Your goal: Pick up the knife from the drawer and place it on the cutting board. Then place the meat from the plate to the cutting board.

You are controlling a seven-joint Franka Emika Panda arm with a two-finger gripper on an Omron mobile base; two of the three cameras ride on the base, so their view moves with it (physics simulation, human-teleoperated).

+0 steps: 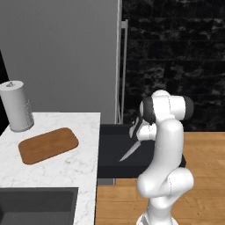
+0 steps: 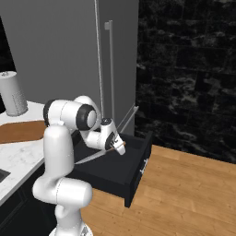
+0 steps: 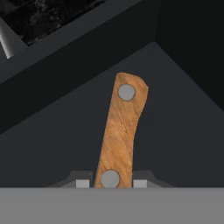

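My gripper is shut on the knife's wooden handle, low inside the open dark drawer. From the left base the silver blade slants down and left from the gripper over the drawer's dark inside. From the right base the knife sticks out of the gripper above the drawer. The brown cutting board lies on the marble counter to the left, and its edge shows behind the arm. The meat and the plate are out of view.
A paper towel roll stands behind the board on the white counter. A dark sink basin sits at the counter's front. A tall grey fridge with a long handle rises behind the drawer. Wooden floor lies to the right.
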